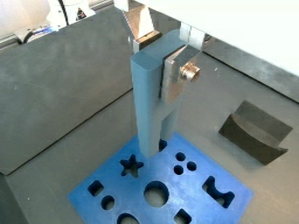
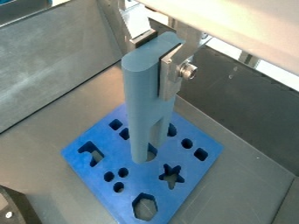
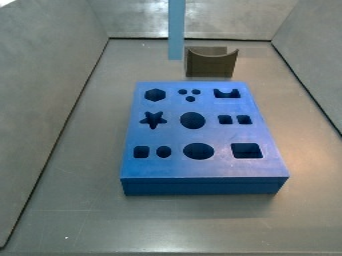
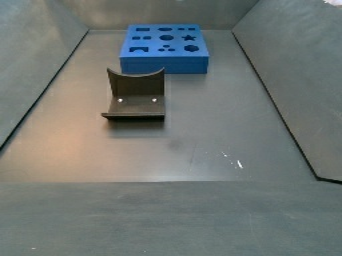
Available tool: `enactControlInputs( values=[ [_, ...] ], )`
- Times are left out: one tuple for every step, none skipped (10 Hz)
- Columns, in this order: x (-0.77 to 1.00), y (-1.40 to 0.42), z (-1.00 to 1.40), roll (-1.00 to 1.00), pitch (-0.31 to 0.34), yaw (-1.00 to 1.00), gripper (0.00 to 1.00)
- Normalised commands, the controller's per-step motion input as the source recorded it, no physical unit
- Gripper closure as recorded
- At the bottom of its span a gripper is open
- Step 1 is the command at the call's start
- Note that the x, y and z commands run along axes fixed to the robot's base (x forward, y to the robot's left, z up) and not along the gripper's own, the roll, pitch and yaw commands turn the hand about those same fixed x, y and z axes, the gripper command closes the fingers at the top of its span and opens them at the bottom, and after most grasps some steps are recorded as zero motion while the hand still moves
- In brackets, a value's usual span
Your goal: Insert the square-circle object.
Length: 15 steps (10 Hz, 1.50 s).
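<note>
Above the blue board (image 1: 163,188) we hold the square-circle object (image 1: 149,96), a long light-blue bar hanging upright with its lower end over the middle of the board, well above the holes near the star cutout (image 1: 131,164). In both wrist views the gripper (image 1: 163,61) is clamped on the bar's upper end, and one silver finger (image 2: 172,66) lies flat against its side face. The tip is not touching the board or in a hole.

In a side view only a strip of the bar (image 3: 177,28) shows, dropping from the frame's 12 o'clock edge just at 11 o'clock of the dark olive block (image 3: 210,61). The board (image 3: 201,135) lies at 6 o'clock of that block.

We judge the bar light and stiff, being slender moulded plastic, and smooth enough to slip or swing between flat pads if the tip catches a hole's edge. A hold near the top leaves plenty of length clear for insertion but gives a long lever, so small tilts at the grip become larger errors at the tip. The split lower end is probably the weakest part and should not be forced.
</note>
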Motion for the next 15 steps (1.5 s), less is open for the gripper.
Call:
enactControlInputs(
  values=[
    [-0.33, -0.03, -0.06, 0.0, -0.011, -0.06, 1.0],
    [-0.17, -0.05, -0.32, -0.08, -0.089, -0.87, 1.0],
    [0.0, -0.02, -0.33, -0.06, -0.101, -1.0, 1.0],
    [0.0, -0.04, -0.29, -0.09, -0.1, -1.0, 1.0],
    [0.0, -0.05, -0.27, -0.1, -0.086, -0.99, 1.0],
    [-0.01, -0.07, -0.28, -0.11, -0.111, -0.96, 1.0],
    [-0.01, -0.12, -0.28, -0.11, -0.126, -0.92, 1.0],
    [0.0, -0.42, -0.14, -0.03, -0.034, -0.75, 1.0],
    [0.0, -0.58, -0.11, 0.0, 0.0, -0.66, 1.0],
    [0.0, -0.65, -0.1, 0.0, 0.0, -0.6, 1.0],
    [0.0, -0.69, -0.11, 0.0, 0.0, -0.58, 1.0],
    [0.0, -0.68, -0.12, 0.0, 0.0, -0.59, 1.0],
    [0.0, -0.43, -0.17, 0.0, -0.007, -0.82, 1.0],
    [0.0, -0.35, -0.2, 0.0, -0.009, -0.89, 1.0],
    [0.0, -0.32, -0.21, 0.0, -0.013, -0.91, 1.0]
  ],
)
